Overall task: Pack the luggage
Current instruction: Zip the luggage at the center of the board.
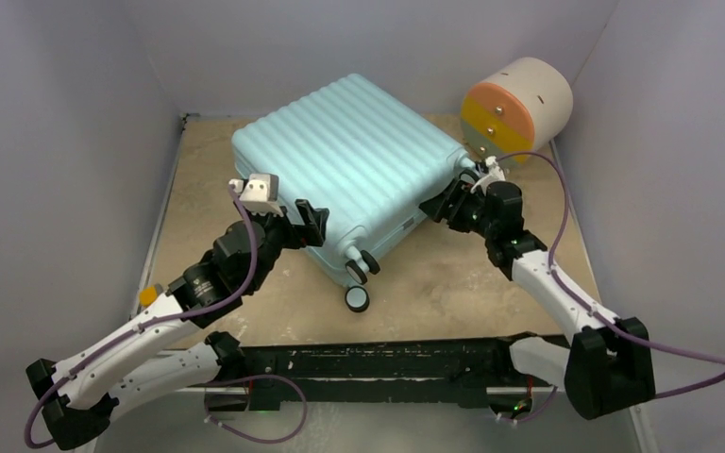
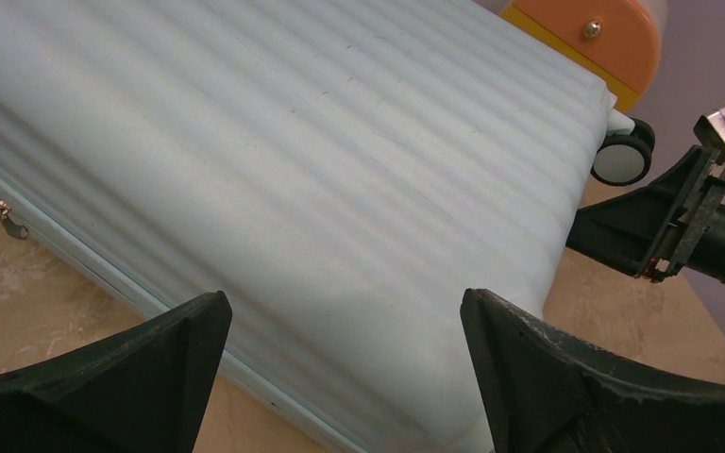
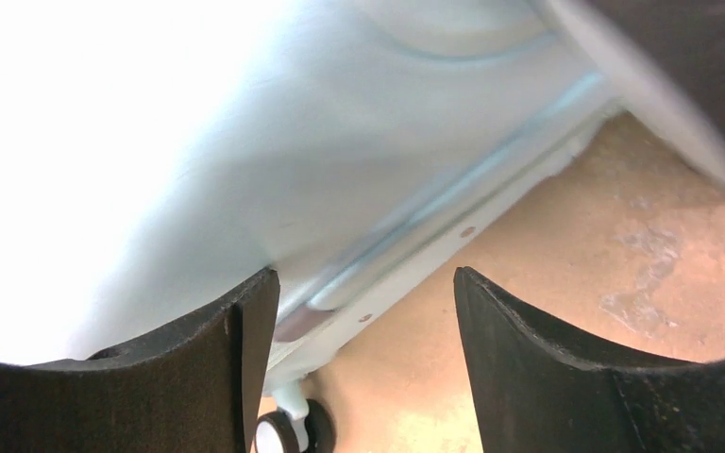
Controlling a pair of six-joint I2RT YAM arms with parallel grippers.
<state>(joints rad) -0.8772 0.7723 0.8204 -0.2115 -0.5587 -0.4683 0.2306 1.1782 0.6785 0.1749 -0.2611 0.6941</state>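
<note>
The luggage (image 1: 349, 156), a pale teal ribbed hard-shell suitcase, lies closed and flat on the tan table, its wheels (image 1: 357, 298) toward the near edge. My left gripper (image 1: 308, 223) hovers at its near-left corner. In the left wrist view this gripper (image 2: 345, 316) stands wide open over the ribbed shell (image 2: 321, 170), holding nothing. My right gripper (image 1: 442, 202) is at the suitcase's right side. In the right wrist view it (image 3: 363, 288) is open, with the shell's seam edge (image 3: 406, 245) beside the left finger and bare table under the rest of the gap.
A round cream drawer unit (image 1: 519, 109) with orange and yellow fronts stands at the back right, close to the suitcase's far corner. A zip pull (image 2: 5, 215) hangs along the suitcase's side. White walls enclose the table (image 1: 453, 283) on three sides.
</note>
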